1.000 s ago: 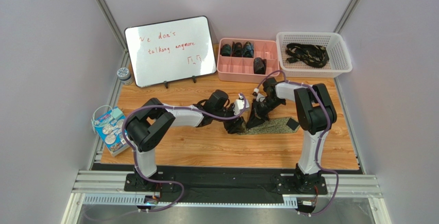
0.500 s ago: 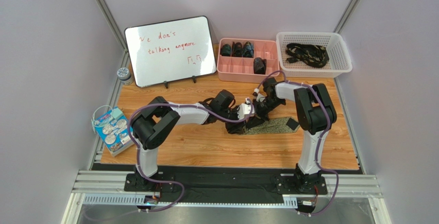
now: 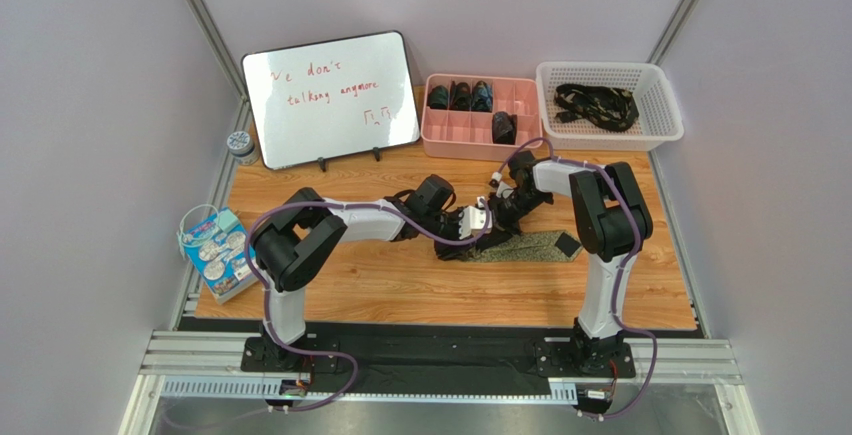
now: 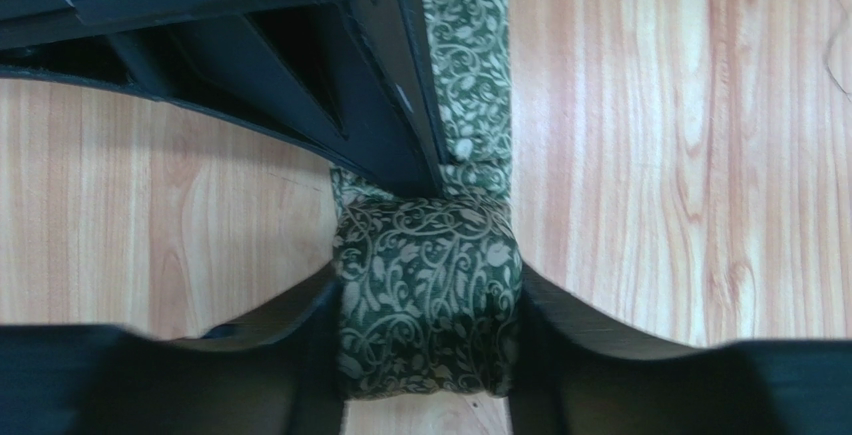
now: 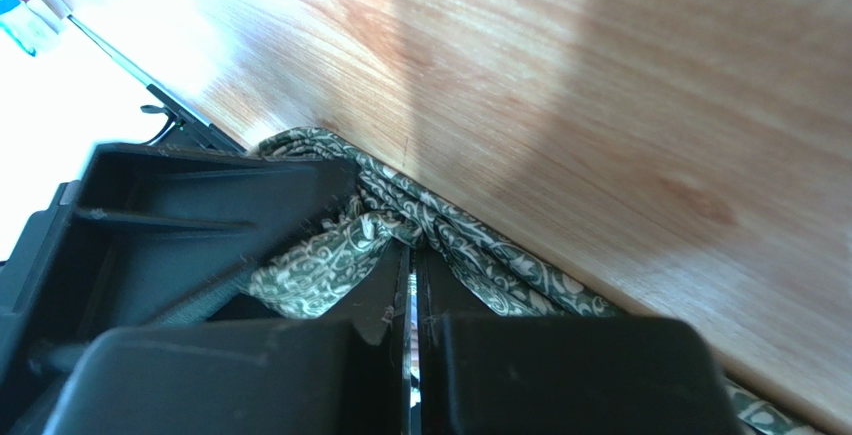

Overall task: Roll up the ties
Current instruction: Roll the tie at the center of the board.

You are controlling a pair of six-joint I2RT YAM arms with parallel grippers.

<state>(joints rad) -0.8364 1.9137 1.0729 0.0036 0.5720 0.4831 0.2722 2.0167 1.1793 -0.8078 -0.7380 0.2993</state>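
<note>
The left tool (image 4: pixel 428 305) is clamped on the rolled end of the olive-green tie (image 3: pixel 530 246), whose flat length runs toward 3 o'clock across the middle of the bench (image 3: pixel 400 285). The right tool (image 5: pixel 412 345), fingers closed to a slit, rests on the fabric at the roll's 12 o'clock in the left wrist view.

Both arms extended inward, left gripper (image 4: pixel 428 300) clamping tie (image 4: pixel 468 65), right gripper (image 5: pixel 412 280) closed
</note>
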